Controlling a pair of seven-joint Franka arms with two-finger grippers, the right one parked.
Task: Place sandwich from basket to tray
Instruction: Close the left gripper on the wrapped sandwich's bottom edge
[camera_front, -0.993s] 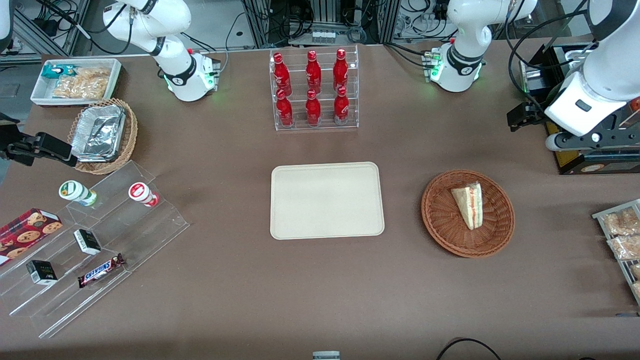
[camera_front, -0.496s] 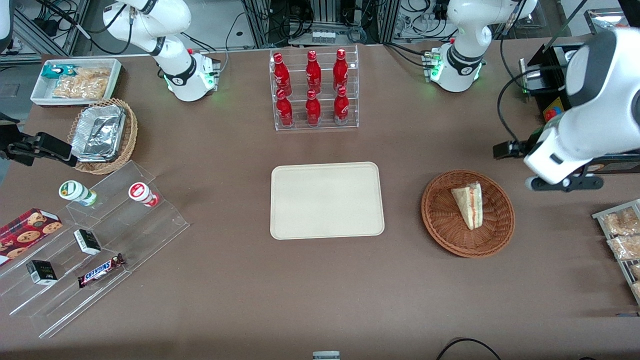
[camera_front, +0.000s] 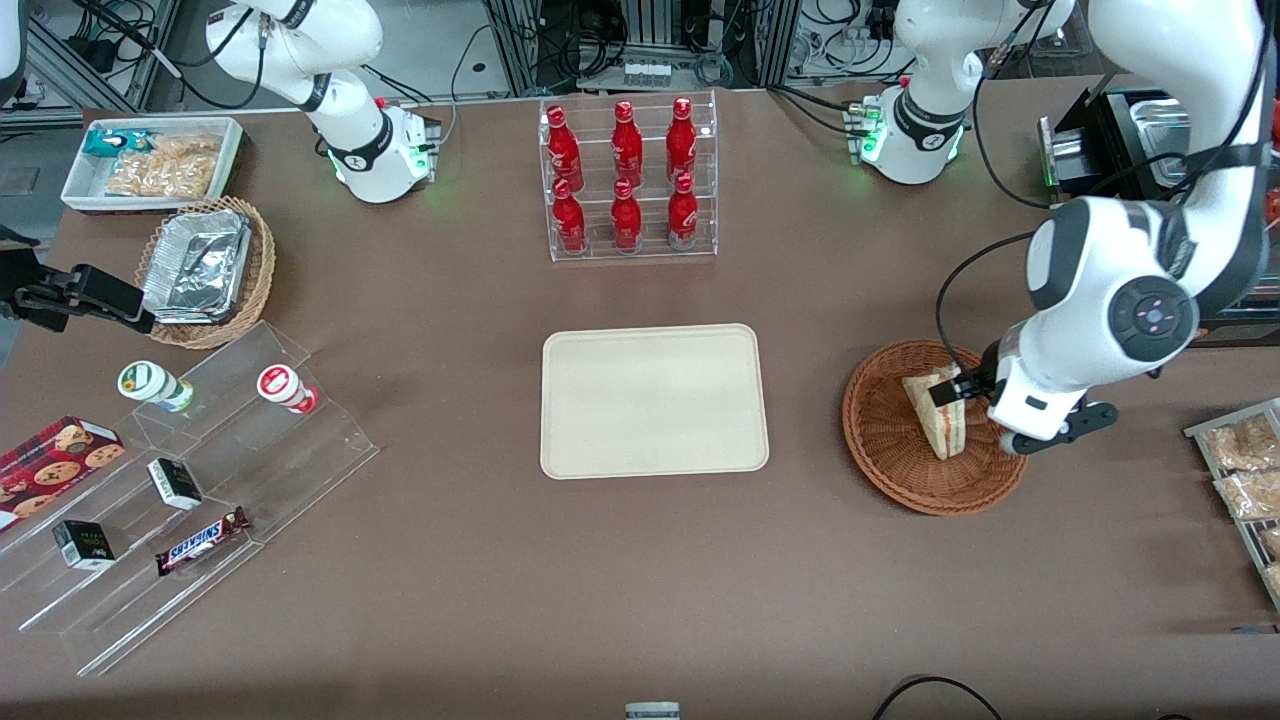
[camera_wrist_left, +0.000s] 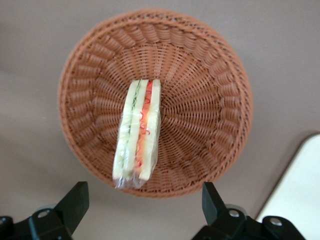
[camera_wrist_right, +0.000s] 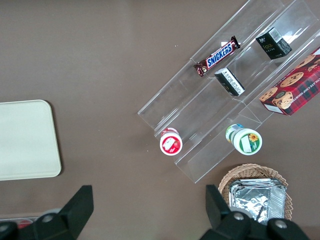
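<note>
The gripper (camera_wrist_left: 142, 210) is held above the basket (camera_front: 890, 450) with its fingers spread wide and nothing gripped. The sandwich (camera_wrist_left: 137, 132) is seen lying in the basket, well apart from the tray (camera_front: 654, 400).

"SNICKERS" on chocolate bar (camera_wrist_right: 217, 56)

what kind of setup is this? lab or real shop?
Most likely a robot lab staged as a snack counter: cables and equipment racks line the table's edge, with an acrylic rack of red bottles on it. The left arm's pincer hangs open above the sandwich in its basket.
</note>
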